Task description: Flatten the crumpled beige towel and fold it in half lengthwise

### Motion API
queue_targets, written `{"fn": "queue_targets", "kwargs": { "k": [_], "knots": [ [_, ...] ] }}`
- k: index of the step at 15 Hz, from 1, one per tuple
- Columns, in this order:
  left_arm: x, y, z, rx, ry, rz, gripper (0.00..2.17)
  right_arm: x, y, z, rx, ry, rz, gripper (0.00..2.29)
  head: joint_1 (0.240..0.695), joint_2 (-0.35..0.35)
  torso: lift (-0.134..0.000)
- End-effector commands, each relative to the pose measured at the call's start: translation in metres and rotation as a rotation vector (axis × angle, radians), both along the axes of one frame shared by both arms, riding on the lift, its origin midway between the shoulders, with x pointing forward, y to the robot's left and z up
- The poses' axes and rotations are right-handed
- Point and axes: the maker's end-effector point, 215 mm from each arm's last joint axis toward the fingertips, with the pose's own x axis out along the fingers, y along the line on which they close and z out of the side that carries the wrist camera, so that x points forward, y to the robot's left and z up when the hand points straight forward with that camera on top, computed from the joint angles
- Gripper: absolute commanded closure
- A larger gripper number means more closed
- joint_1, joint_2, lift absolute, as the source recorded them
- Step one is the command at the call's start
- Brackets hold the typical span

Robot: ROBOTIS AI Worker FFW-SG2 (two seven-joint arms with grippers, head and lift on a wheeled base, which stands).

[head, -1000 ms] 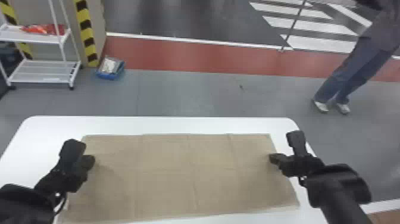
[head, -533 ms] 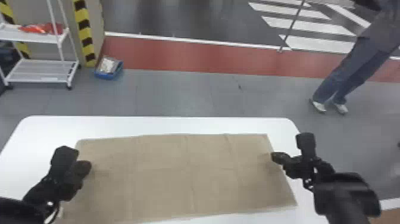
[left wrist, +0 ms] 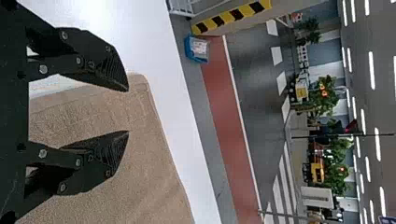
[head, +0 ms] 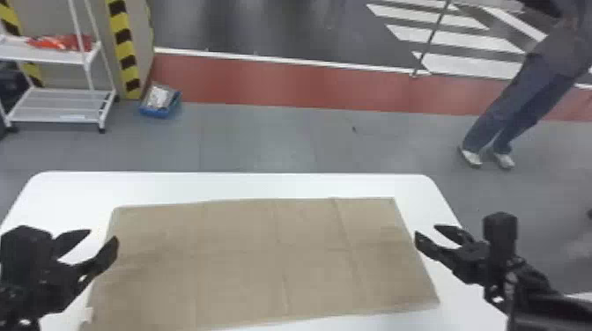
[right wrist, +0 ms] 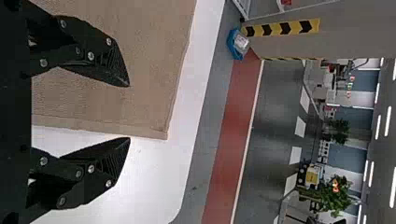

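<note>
The beige towel (head: 264, 259) lies spread flat on the table, with faint creases. At its left edge my left gripper (head: 105, 240) stands open; my right gripper (head: 425, 231) is open by the right edge. In the left wrist view, the left gripper (left wrist: 128, 111) has parted fingers over the towel (left wrist: 140, 172) near a rounded corner. In the right wrist view, the right gripper (right wrist: 129, 112) straddles the side edge of the towel (right wrist: 140, 46), one finger over cloth, the other over white table.
The white table (head: 220, 185) shows a strip beyond the towel's far edge and on both sides. Farther off on the floor are a white shelf cart (head: 61, 105) and a blue bin (head: 159, 103).
Both grippers have opened. The left one has shifted outward to the left and the right one slightly to the right. The towel's far left corner has moved slightly left.
</note>
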Motion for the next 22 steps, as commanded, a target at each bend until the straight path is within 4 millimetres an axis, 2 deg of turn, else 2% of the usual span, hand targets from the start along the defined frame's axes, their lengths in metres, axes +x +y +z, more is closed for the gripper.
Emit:
{"fn": "queue_targets", "kwargs": {
  "k": [1, 3, 6, 9, 11, 13, 16, 18, 22],
  "knots": [
    [-0.023, 0.024, 0.005, 0.0, -0.011, 0.009, 0.14, -0.034, -0.002, -0.001, -0.05, -0.003, 0.039, 0.11, 0.695, -0.23, 0.0],
    [-0.047, 0.032, 0.007, 0.022, -0.014, -0.01, 0.14, -0.062, 0.008, -0.001, -0.107, -0.018, 0.113, 0.13, 0.695, -0.227, 0.0],
    [-0.083, 0.04, 0.0, 0.045, 0.006, -0.014, 0.14, -0.1, 0.022, 0.001, -0.155, -0.032, 0.202, 0.19, 0.695, -0.211, 0.0],
    [-0.11, 0.039, -0.025, 0.066, 0.062, -0.011, 0.14, -0.125, 0.026, -0.012, -0.196, -0.024, 0.244, 0.19, 0.695, -0.203, 0.0],
    [-0.125, 0.03, -0.049, 0.116, 0.103, -0.036, 0.14, -0.137, 0.027, -0.033, -0.238, 0.002, 0.269, 0.21, 0.695, -0.211, 0.0],
    [-0.136, 0.027, -0.059, 0.135, 0.124, -0.055, 0.15, -0.144, 0.028, -0.047, -0.268, 0.022, 0.284, 0.22, 0.695, -0.227, 0.0],
    [-0.144, 0.026, -0.066, 0.188, 0.114, -0.086, 0.21, -0.15, 0.017, -0.066, -0.333, 0.048, 0.295, 0.28, 0.695, -0.251, 0.0],
    [-0.144, 0.028, -0.068, 0.202, 0.108, -0.091, 0.21, -0.152, 0.003, -0.073, -0.345, 0.065, 0.273, 0.28, 0.695, -0.266, 0.0],
    [-0.137, 0.029, -0.067, 0.228, 0.075, -0.088, 0.21, -0.142, -0.018, -0.078, -0.366, 0.091, 0.246, 0.29, 0.695, -0.299, 0.0]
  ]
}}
